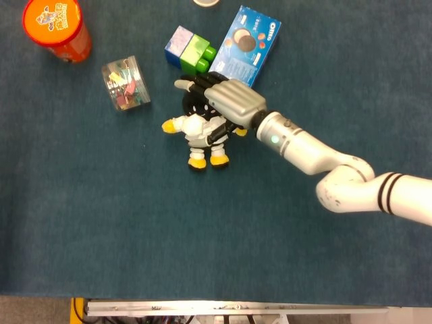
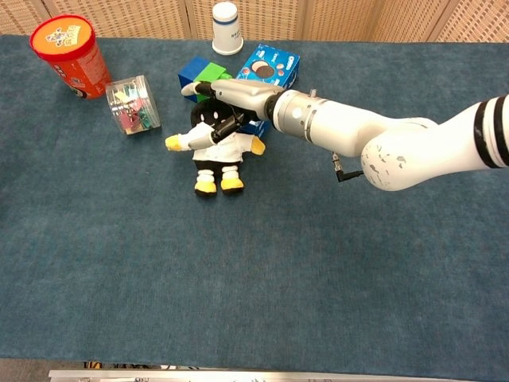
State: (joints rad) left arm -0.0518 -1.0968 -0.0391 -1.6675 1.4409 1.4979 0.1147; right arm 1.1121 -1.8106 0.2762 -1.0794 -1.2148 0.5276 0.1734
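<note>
We saw a wide blue table [image 1: 101, 243] covered in carpet-like cloth, and across its right side a white right arm [image 1: 351, 185] that reached in toward the far middle. Its silver and black right hand [image 1: 219, 98] lay over the head of a small plush toy [image 1: 200, 131], a black figure in a white shirt with yellow hands and feet that lay flat on its back on the table. The fingers [image 2: 208, 88] stretched out over the toy's head while the thumb sat against its chest; we could not tell whether the hand truly gripped the toy or merely rested on it. Just beyond the hand, on the far side, lay a blue cookie box [image 1: 247, 42], and to its left, touching it, a blue and green toy block [image 1: 190, 51]. At the far left corner stood a red canister [image 1: 57, 27] with an orange lid, and near it, toward the toy, a clear box of coloured clips [image 1: 125, 83]. In the chest view a white lidded bottle stood at the far edge. The left hand did not appear in either view.
</note>
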